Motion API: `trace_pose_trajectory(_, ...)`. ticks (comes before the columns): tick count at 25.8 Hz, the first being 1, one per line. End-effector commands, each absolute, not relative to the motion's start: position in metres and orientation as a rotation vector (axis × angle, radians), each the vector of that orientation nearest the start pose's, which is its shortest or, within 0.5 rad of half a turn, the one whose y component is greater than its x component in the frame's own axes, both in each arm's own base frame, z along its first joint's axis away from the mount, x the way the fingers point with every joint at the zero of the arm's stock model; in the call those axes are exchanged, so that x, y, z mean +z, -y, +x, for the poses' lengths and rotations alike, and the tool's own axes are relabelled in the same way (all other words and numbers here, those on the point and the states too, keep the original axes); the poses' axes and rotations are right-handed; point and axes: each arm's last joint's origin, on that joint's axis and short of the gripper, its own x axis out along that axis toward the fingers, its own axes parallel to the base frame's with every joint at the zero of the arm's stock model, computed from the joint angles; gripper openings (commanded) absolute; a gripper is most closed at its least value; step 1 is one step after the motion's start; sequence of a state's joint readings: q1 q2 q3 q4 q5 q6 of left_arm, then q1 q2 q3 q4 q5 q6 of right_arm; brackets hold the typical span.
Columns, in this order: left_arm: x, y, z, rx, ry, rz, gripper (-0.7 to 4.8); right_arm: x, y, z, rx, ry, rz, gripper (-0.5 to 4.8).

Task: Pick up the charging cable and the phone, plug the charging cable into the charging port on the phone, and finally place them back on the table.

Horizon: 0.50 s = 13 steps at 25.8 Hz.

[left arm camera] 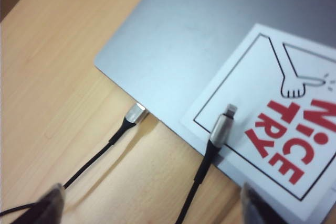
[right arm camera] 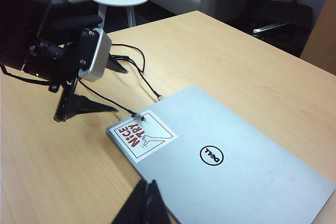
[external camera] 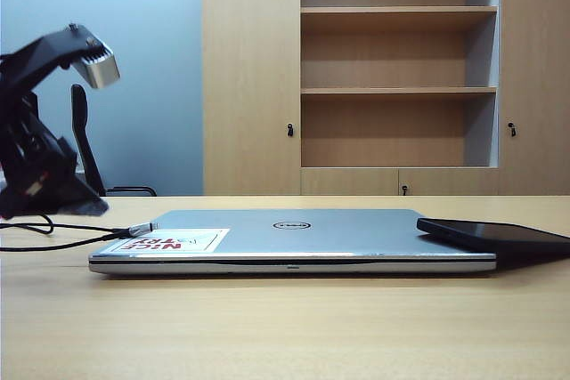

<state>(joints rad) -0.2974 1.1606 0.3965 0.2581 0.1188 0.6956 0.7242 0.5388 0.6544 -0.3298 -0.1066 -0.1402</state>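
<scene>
Lying lengthwise, charging cable (left arm camera: pixel 223 129) plug points onto laptop (left arm camera: pixel 210 35).

Laptop: your closed silver laptop (external camera: pixel 294 239) lies mid-table (external camera: pixel 285 327), shelf cabinet (external camera: pixel 396 73) behind.
Phone: thin black slab (external camera: pixel 494 236) propped on its right edge.
Cable: black cord's silver plug (left arm camera: pixel 223 124) rests on the white sticker (left arm camera: pixel 273 129), left corner.
Grippers: left gripper (left arm camera: pixel 152 205) straddles that cord, jaws wide; right gripper (right arm camera: pixel 144 203), closed, hangs back from the laptop.
</scene>
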Motion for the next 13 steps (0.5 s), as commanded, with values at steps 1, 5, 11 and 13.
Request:
trace_pose_trajectory(1, 0.167, 0.068, 0.212, -0.577, -0.342, 0.752, 4.31, 0.311, -0.084, 0.091, 0.840, -0.122, -0.191, -0.06)
trace_pose_trajectory(5, 0.157, 0.070, 0.218, -0.583, -0.363, 0.752, 4.30, 0.311, -0.084, 0.091, 0.840, -0.122, -0.191, -0.06)
trace_pose_trajectory(11, 0.152, 0.061, 0.226, -0.534, -0.364, 0.741, 4.30, 0.311, -0.084, 0.090, 0.840, -0.122, -0.191, -0.06)
trace_pose_trajectory(13, 0.153, 0.058, 0.227, -0.520, -0.368, 0.739, 4.30, 0.311, -0.084, 0.090, 0.840, -0.122, -0.191, -0.06)
